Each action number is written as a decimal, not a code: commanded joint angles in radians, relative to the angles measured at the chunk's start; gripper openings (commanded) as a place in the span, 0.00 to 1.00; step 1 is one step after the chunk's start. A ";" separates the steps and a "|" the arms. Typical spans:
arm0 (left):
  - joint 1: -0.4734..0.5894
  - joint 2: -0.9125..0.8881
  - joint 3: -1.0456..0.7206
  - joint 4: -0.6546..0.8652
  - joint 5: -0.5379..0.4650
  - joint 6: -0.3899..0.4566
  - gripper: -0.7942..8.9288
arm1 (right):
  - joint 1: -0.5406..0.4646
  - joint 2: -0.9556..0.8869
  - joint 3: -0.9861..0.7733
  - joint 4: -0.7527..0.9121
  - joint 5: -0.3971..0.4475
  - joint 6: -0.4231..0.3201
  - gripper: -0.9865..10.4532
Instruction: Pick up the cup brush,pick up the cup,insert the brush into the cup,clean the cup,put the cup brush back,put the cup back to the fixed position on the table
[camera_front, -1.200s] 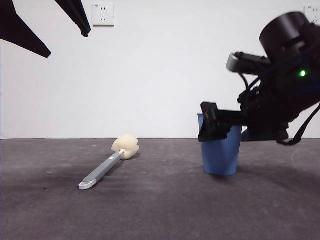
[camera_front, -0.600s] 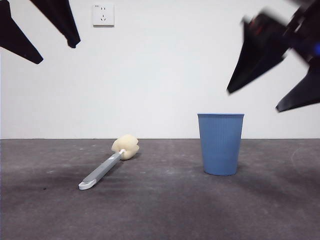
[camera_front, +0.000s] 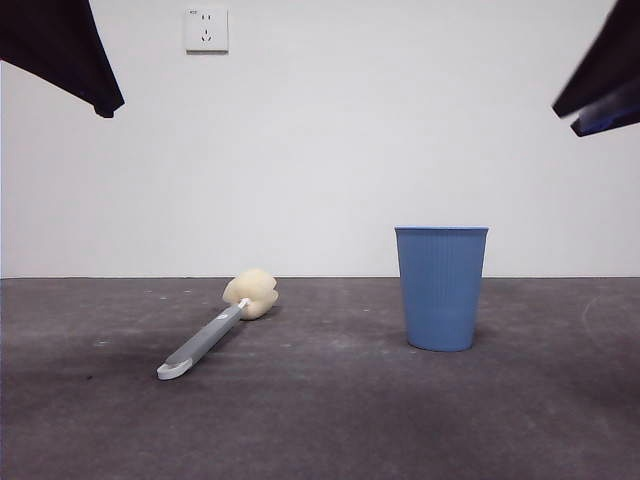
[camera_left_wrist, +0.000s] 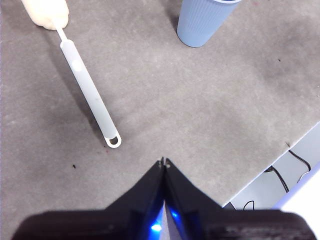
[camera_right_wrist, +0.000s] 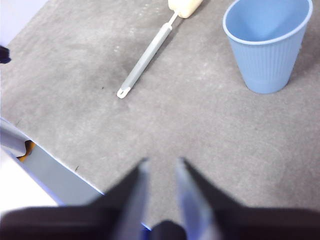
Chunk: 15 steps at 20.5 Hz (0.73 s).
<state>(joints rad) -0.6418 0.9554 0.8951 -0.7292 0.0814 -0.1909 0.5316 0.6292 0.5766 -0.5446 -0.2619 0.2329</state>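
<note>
One cup brush (camera_front: 215, 334) lying flat, one upright cup (camera_front: 441, 288), left pincer (camera_left_wrist: 164, 161) pressed together, right pincer (camera_right_wrist: 161, 161) slightly spread.

The right gripper (camera_front: 598, 85) releases the cup (camera_front: 441, 288) and retracts to the upper corner; the left gripper (camera_front: 62, 50) stays roughly in place.

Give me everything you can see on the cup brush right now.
The cup brush lies flat on the table, apart from the cup, and no gripper touches it. It has a long slim grey handle that looks like plastic, ending in a white looped tip at the end nearer the front camera. At the far end, a thin white neck joins a cream-yellow lobed sponge head, which rests on the table. It looks intact.
</note>
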 joint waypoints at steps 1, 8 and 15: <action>-0.002 0.000 -0.006 -0.004 -0.001 0.011 0.08 | 0.002 -0.001 -0.002 -0.006 0.003 0.013 0.09; -0.002 0.000 -0.006 0.010 -0.001 0.011 0.08 | 0.002 -0.001 -0.002 -0.007 0.006 0.013 0.09; 0.082 -0.099 -0.008 0.086 -0.060 0.171 0.08 | 0.001 -0.001 -0.002 -0.007 0.006 0.013 0.09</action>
<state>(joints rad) -0.5644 0.8616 0.8944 -0.6540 0.0284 -0.0929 0.5316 0.6289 0.5766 -0.5541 -0.2588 0.2398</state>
